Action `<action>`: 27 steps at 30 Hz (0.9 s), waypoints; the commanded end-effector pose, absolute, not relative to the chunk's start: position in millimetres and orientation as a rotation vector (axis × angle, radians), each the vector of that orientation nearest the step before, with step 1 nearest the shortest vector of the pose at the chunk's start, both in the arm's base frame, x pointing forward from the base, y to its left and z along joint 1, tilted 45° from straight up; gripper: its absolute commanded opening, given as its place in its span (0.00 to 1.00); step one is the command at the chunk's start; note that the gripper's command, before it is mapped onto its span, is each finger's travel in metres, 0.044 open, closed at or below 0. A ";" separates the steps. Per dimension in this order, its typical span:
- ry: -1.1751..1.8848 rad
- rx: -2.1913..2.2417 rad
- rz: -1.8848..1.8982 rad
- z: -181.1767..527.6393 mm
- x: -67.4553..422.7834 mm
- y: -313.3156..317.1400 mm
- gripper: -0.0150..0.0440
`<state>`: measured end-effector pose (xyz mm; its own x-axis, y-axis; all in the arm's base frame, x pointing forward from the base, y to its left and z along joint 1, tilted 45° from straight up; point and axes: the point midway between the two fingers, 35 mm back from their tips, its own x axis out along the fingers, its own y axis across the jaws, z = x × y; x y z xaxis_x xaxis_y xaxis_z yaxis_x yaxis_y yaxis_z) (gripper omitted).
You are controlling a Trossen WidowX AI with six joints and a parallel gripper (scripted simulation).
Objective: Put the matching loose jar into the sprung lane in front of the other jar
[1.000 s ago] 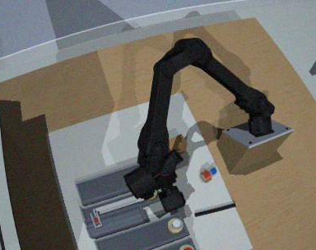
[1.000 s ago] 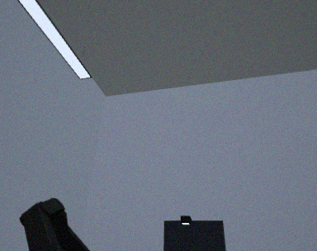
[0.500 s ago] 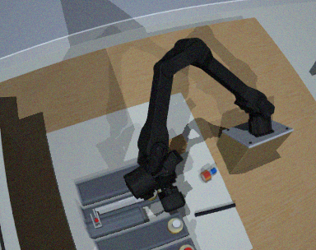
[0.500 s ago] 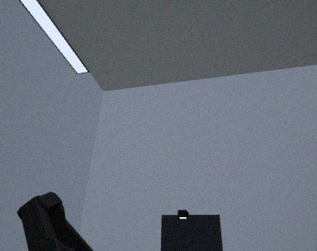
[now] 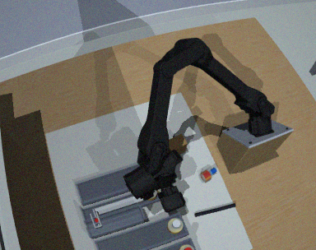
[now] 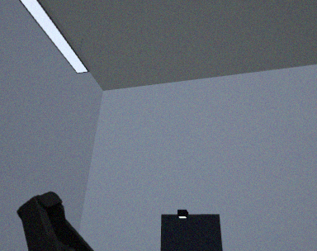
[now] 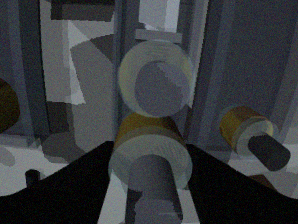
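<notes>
My gripper [image 5: 166, 198] [image 7: 149, 149] is shut on a yellow jar [image 7: 148, 141] with a pale lid and a grey knob. In the top view it hangs low at the front end of the middle grey lane [image 5: 119, 219], and the arm hides most of the held jar. In the wrist view a matching jar [image 7: 157, 86] stands just beyond the held one, between the lane's rails, close to it. I cannot tell whether the two touch. A small plate with a red mark [image 5: 96, 220] sits far back in the lane.
Another pale-lidded jar [image 5: 175, 225] [image 7: 250, 136] stands in the neighbouring lane. A red-lidded jar [image 5: 186, 247] shows at the bottom edge. A small red and blue item [image 5: 207, 174] and a black bar [image 5: 214, 210] lie on the white mat. The arm's base box [image 5: 247, 150] stands at the right.
</notes>
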<state>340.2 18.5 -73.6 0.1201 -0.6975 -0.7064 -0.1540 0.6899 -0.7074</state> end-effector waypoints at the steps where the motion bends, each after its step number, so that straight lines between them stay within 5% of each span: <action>1: 1.392 -0.751 -0.459 -70.9 350.1 22.3 0.25; 27: 1.392 -0.751 -0.459 -70.8 353.5 23.0 0.25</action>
